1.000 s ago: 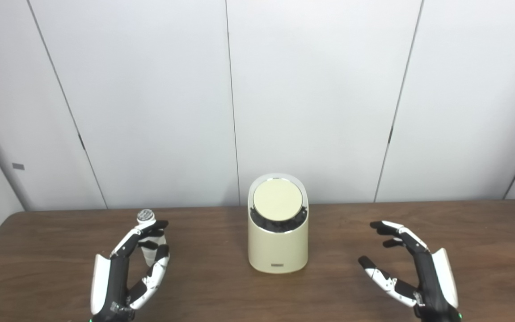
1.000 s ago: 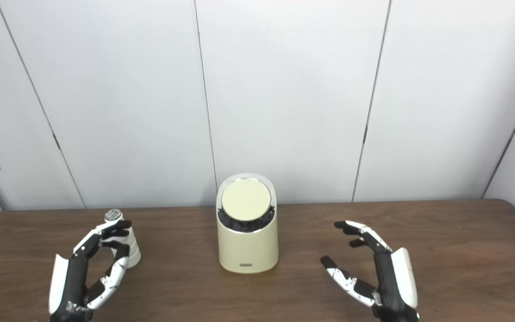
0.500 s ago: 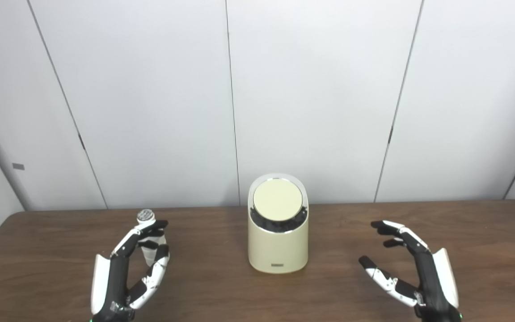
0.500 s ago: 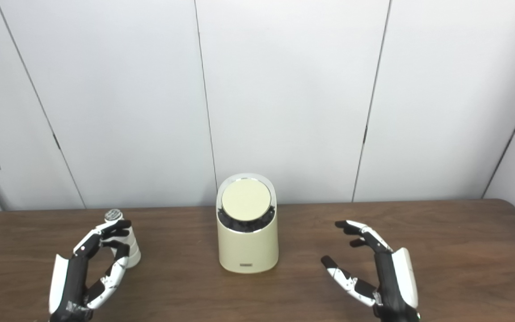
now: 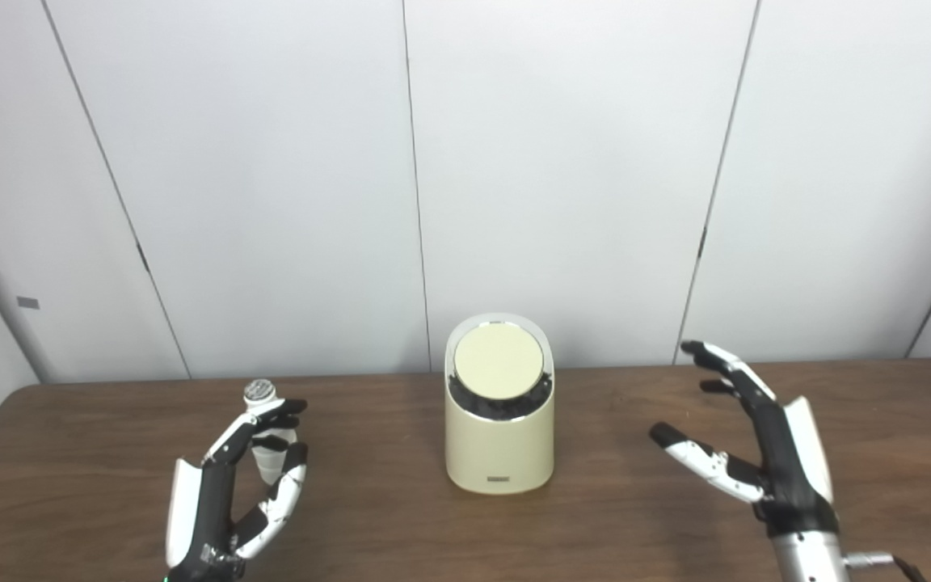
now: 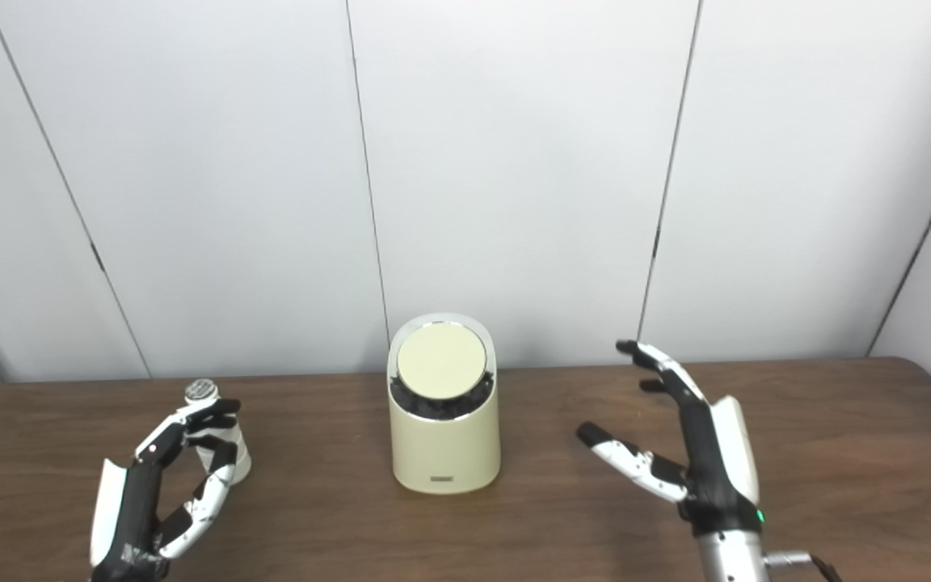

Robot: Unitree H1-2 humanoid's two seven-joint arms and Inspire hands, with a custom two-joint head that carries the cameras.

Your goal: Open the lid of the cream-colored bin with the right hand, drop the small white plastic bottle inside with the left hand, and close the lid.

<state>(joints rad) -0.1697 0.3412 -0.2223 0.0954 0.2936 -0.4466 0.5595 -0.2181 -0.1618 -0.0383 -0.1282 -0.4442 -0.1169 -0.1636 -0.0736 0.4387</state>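
The cream-colored bin (image 5: 500, 449) stands in the middle of the brown table (image 5: 595, 517), its round lid (image 5: 499, 360) closed and tilted toward me. The small white plastic bottle (image 5: 267, 440) with a silver cap stands upright at the left. My left hand (image 5: 231, 485) is open just in front of the bottle, fingers curled beside it, not gripping it. My right hand (image 5: 748, 440) is open and raised above the table, to the right of the bin and apart from it.
A white panelled wall (image 5: 562, 162) rises directly behind the table's far edge. The table's right end shows at the far right (image 6: 930, 388).
My right hand has risen off the table and moved a little forward, fingers still spread. The left hand, bottle and bin have not moved. The view has shifted slightly.
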